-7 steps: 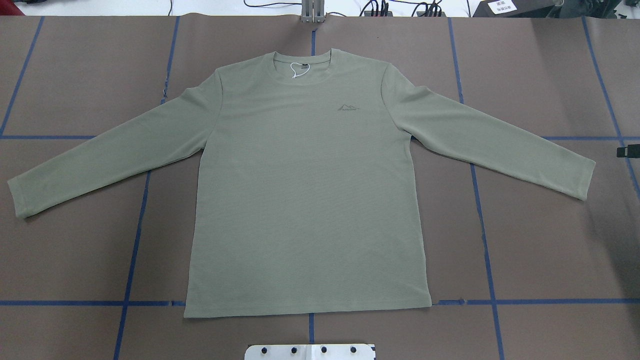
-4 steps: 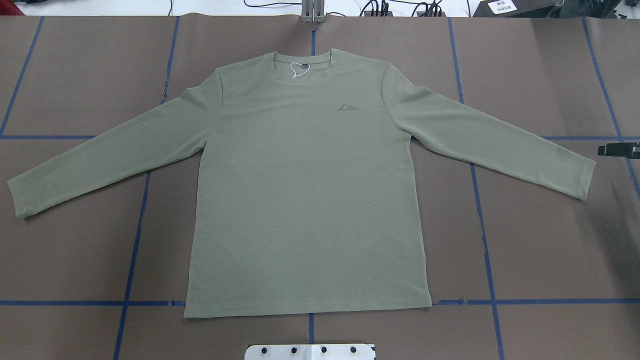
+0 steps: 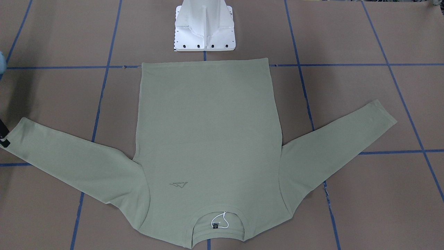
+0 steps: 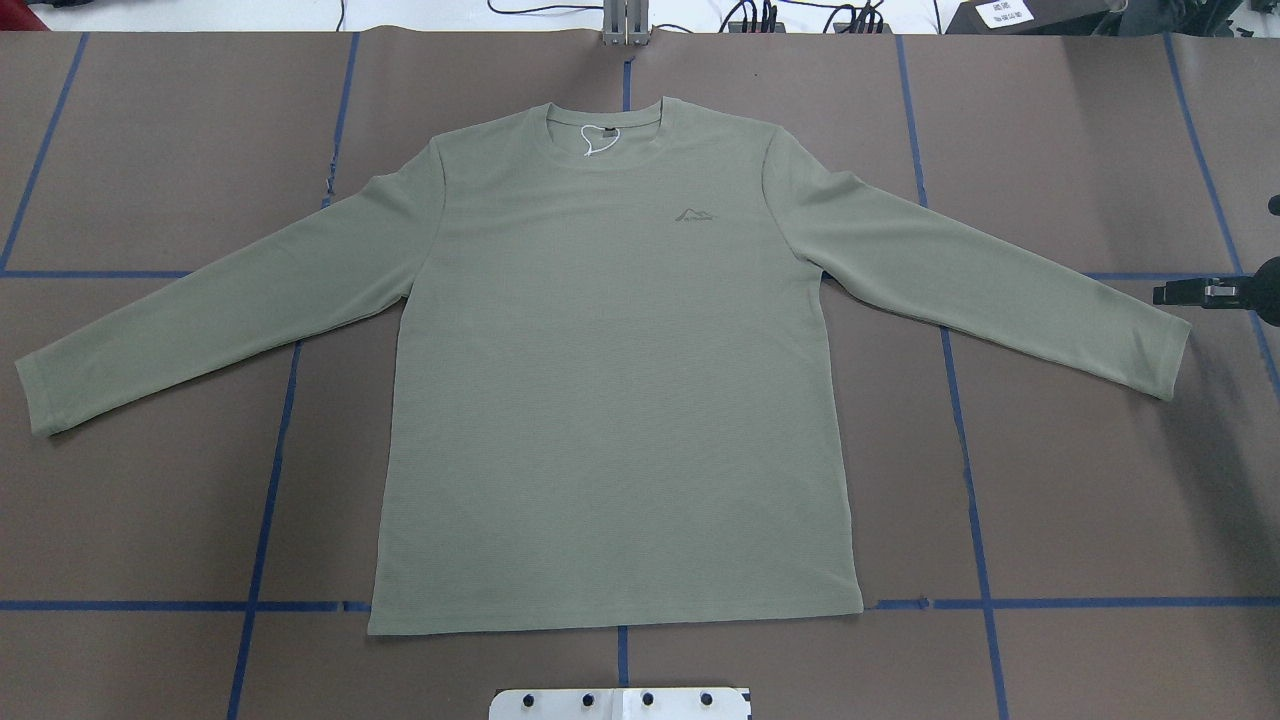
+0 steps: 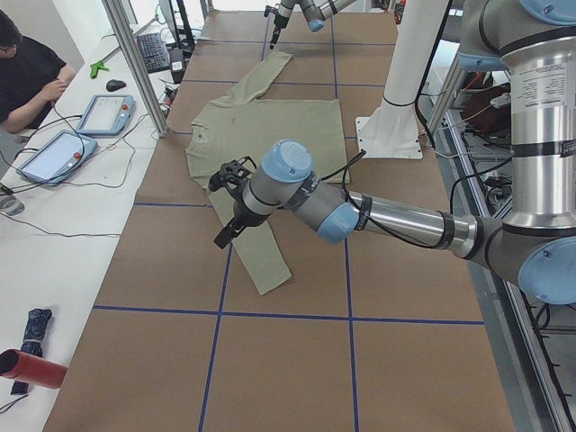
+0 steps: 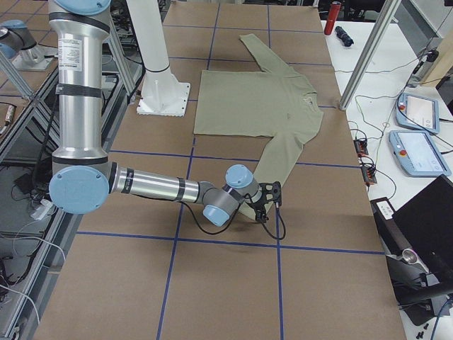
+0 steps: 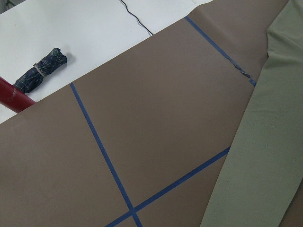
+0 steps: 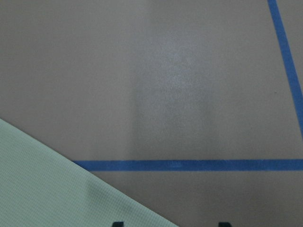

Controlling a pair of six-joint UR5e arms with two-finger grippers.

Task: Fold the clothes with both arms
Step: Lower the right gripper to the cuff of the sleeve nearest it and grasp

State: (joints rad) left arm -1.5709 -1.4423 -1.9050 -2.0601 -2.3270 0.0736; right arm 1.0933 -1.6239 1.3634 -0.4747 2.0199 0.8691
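Note:
The sage-green long-sleeved shirt (image 4: 610, 380) lies flat and face up, sleeves spread, collar (image 4: 605, 135) at the far side. It also shows in the front view (image 3: 204, 139). My right gripper (image 4: 1175, 294) comes in at the right edge, just beyond the right sleeve's cuff (image 4: 1165, 355). In the right wrist view its fingertips (image 8: 118, 223) stand apart, empty, at the sleeve's edge (image 8: 57, 189). My left gripper (image 5: 229, 211) hovers over the left sleeve (image 5: 256, 252); I cannot tell whether it is open or shut. The left wrist view shows that sleeve (image 7: 265, 142) but no fingers.
The white pedestal base (image 3: 204, 27) stands at the near hem. Blue tape lines (image 4: 265, 500) cross the brown table cover. A red cylinder (image 7: 12, 99) and a rolled dark bundle (image 7: 40, 73) lie on the white side table. Tablets (image 6: 417, 152) and an operator (image 5: 27, 72) are beside it.
My right gripper has moved in from the right edge toward the right sleeve's cuff. The shirt has not moved.

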